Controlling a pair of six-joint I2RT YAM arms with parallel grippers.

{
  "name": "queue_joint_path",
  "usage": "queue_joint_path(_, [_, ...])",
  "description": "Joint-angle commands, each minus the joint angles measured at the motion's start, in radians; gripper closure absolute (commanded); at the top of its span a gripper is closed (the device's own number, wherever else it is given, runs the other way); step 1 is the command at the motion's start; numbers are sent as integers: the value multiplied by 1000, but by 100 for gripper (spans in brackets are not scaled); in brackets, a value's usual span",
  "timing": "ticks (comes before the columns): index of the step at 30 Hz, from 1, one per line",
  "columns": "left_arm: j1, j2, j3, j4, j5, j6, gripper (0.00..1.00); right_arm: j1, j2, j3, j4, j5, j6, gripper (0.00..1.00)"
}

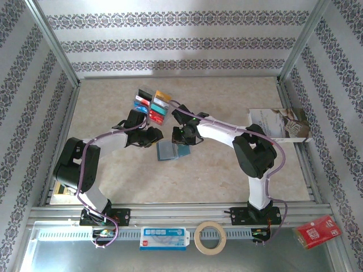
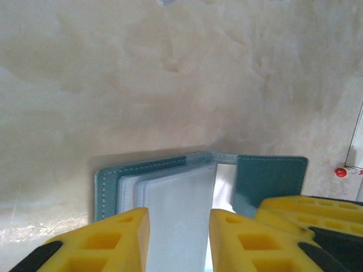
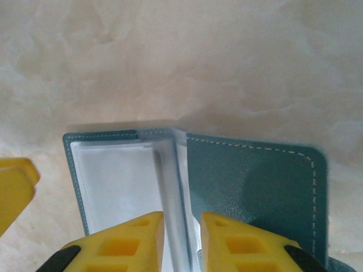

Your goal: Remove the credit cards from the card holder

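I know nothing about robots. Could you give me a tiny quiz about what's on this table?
1. True or false: the card holder lies open.
2. The credit cards lie: A) on the table beyond the card holder; B) stacked on it; C) at the near edge.
3. Fill in: the right fingers are coloured ____.
Key: 1 true; 2 A; 3 yellow.

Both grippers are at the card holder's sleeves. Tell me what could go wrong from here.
Left gripper and right gripper both straddle the card holder's thin clear sleeves, close together: they may collide or tear a sleeve if pulled apart. The holder might also slide toward the laid-out credit cards.
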Motion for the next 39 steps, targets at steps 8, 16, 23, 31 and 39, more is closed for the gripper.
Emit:
queue_joint_path(8, [1,-44,-26,-23,69,22,65,11,44,-9,-6,17,-37,64])
queue_joint_path(16, [1,-49,-80,20,78,-8,60,23,79,23,-16,-16,-127,54])
queue_joint_path(23, [4,-30,-100,84,88,-51,68,32,100,36,-46,-23,-209,49])
queue_joint_path(31, [5,-8,-94,69,88,-32,76,29,47,33,-40,-2,-235,46])
queue_joint_path(39, [18,-1,-101,51,74,-1,80,42,24,82,-12,-121,-297,48])
